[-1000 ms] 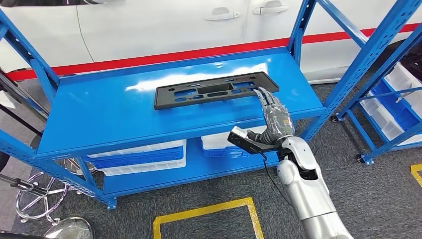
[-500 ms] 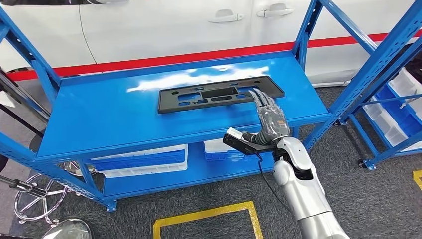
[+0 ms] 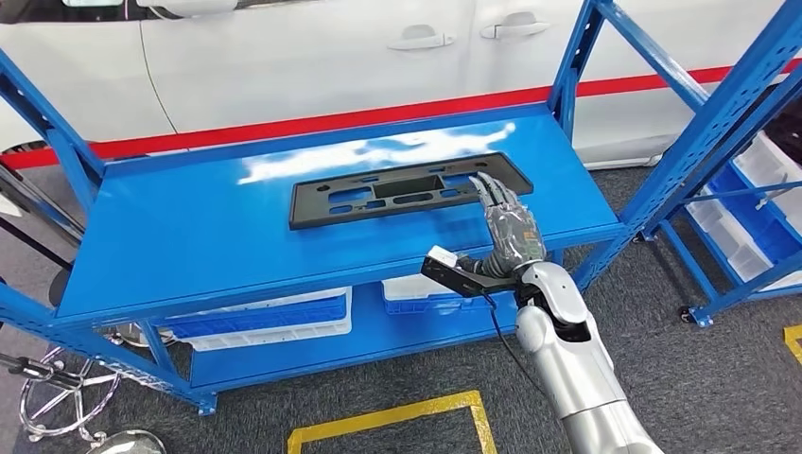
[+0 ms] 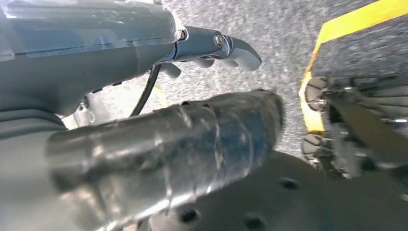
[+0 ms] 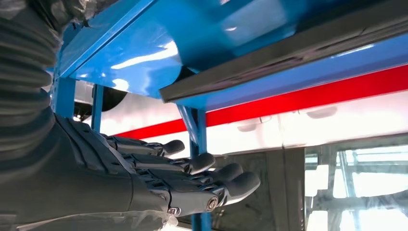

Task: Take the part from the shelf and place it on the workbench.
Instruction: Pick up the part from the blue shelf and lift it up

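Black license-plate bracket (image 3: 407,188) lies flat on the top deck of the blue shelf (image 3: 189,227), long side running across, nearer the back edge and right of centre; several slots and one larger rectangular cut-out are seen in it; in the right wrist view its dark edge (image 5: 288,53) is seen against the blue deck.

Right hand (image 3: 506,219) is reached over the front edge of the deck at the bracket's right end; fingers (image 3: 488,189) are extended and spread, tips over or on the bracket's right end, contact cannot be confirmed; nothing is gripped, hand is open; right wrist view agrees: fingers (image 5: 192,166) straight and apart, nothing between them. A small black-and-white camera module (image 3: 454,270) is mounted at the wrist, cable hanging below it.

Left hand (image 4: 159,144) is seen close up in the left wrist view, wrapped in clear film, hanging above grey carpet (image 4: 284,33) with a yellow floor line (image 4: 356,19); whether its fingers are curled or apart cannot be told.

Lower shelf deck carries white and blue plastic bins (image 3: 274,317); a white car (image 3: 312,57) with a red stripe (image 3: 378,115) stands behind the shelf; a second blue rack (image 3: 747,180) with white bins is placed to the right; yellow tape outline (image 3: 397,416) marks the carpet in front of the shelf.
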Controlling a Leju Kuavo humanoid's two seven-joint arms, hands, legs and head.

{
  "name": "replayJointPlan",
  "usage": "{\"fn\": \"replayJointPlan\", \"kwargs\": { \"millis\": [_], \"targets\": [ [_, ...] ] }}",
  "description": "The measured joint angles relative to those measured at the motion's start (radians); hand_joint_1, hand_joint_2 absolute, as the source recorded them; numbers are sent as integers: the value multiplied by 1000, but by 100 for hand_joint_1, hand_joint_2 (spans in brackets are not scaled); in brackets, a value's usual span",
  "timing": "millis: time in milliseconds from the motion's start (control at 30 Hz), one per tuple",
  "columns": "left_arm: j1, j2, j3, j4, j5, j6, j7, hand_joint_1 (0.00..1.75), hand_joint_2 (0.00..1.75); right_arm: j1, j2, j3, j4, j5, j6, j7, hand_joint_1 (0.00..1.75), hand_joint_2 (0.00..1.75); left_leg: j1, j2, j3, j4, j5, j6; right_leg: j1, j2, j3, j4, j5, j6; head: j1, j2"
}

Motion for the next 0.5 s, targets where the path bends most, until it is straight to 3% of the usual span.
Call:
{"fn": "replayJointPlan", "kwargs": {
  "millis": [133, 167, 233, 267, 300, 333, 433, 500],
  "targets": [
    [-2, 0, 1, 0, 0, 0, 0, 0, 0, -4, 3, 1, 6, 1, -1, 1, 0, 175, 4, 1, 13, -22, -2, 19, 0, -2, -10, 23, -21, 18, 0, 0],
    [-1, 0, 1, 0, 0, 1, 0, 0, 0, -5, 3, 1, 7, 1, -1, 1, 0, 175, 6, 2, 17, -26, -2, 24, -1, -2, -30, 66, -43, 20, 0, 0],
    [0, 0, 3, 0, 0, 2, 0, 0, 0, -5, 3, 1, 12, 1, -1, 1, 0, 175, 5, 3, 21, -26, -6, 33, -2, -3, -101, 198, -96, 23, 0, 0],
    [-1, 0, 4, 0, 0, 2, 0, 0, 0, -3, 3, 1, 14, 1, -1, 1, 0, 175, 4, 2, 23, -25, -9, 35, -2, -3, -135, 254, -108, 24, 1, 0],
    [-1, 0, 4, 0, 0, 2, 0, 0, 0, -1, 3, 1, 17, 1, -1, 2, 0, 175, 4, 1, 27, -24, -13, 36, -2, -3, -155, 279, -102, 24, 1, 0],
    [-2, 0, 4, 0, 0, 2, 0, 0, 0, 0, 3, 1, 19, 1, -1, 2, 0, 175, 4, 0, 32, -23, -18, 36, -2, -3, -156, 264, -76, 23, 1, 0],
    [0, -1, 5, 0, 0, 2, 0, 0, 0, -2, 3, 1, 22, 1, -1, 2, 0, 175, 2, -1, 51, -20, -35, 28, 2, -5, -86, 83, 35, 11, 1, 0],
    [0, -2, 6, 0, 0, 3, 0, 0, 0, -4, 3, 1, 23, 1, -1, 2, 0, 175, -1, -1, 50, -17, -41, 19, 8, -5, -57, 18, 47, 5, 1, 0]
  ]
}}
